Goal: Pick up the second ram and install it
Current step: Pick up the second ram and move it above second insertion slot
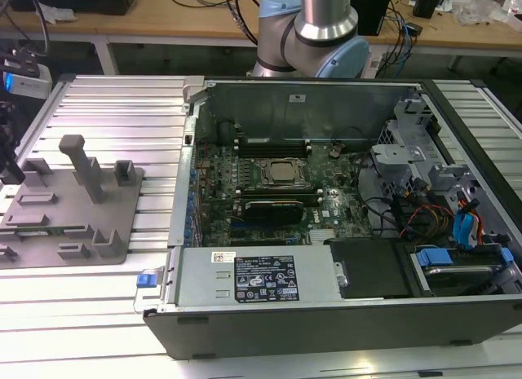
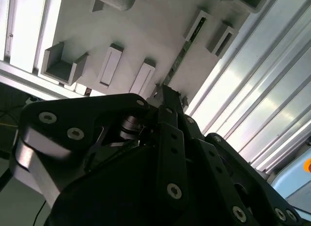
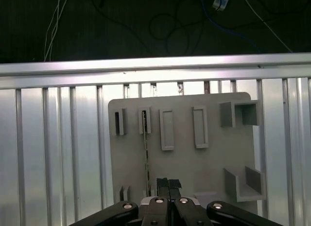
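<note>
The second ram point(image 3: 146, 153) stands on its edge in a slot of the grey holder plate point(image 3: 214, 163), seen as a thin green strip. In the second wrist view the same ram point(image 2: 187, 46) runs across the plate point(image 2: 146, 36) toward my fingertips. My gripper point(image 3: 168, 183) hovers over the plate's near end, just beside the ram's end and apart from it. Its two black fingers are pressed together with nothing between them. In the second wrist view the gripper point(image 2: 169, 95) sits close to the strip's near end.
The open computer case point(image 1: 326, 314) lies at the exterior view's right, with the motherboard point(image 1: 326, 204), silver processor point(image 1: 281, 173) and a black card point(image 1: 273, 208) inside. The holder plate point(image 1: 49, 208) lies on the ribbed aluminium table point(image 1: 114, 110). Raised brackets point(image 3: 240, 184) and a post point(image 1: 81, 163) stand on the plate.
</note>
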Action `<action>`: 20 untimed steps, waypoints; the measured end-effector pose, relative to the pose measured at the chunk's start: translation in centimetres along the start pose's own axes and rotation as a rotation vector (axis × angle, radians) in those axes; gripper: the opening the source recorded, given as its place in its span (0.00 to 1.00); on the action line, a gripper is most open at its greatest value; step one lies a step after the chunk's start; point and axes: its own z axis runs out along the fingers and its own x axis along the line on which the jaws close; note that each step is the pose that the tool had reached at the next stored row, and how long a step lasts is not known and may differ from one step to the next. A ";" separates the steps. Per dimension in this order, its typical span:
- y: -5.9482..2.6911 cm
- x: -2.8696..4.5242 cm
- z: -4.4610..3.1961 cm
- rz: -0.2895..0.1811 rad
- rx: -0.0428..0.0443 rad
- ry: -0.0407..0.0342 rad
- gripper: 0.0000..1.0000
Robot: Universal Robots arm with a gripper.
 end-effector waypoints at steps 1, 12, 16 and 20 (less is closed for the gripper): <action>0.00 0.00 0.03 0.000 0.0001 -0.0001 0.08; 0.00 0.01 0.45 0.000 0.0002 -0.0002 0.08; 0.04 0.01 0.86 0.000 0.0001 -0.0001 0.08; 0.06 0.22 1.38 0.000 0.0002 -0.0001 0.08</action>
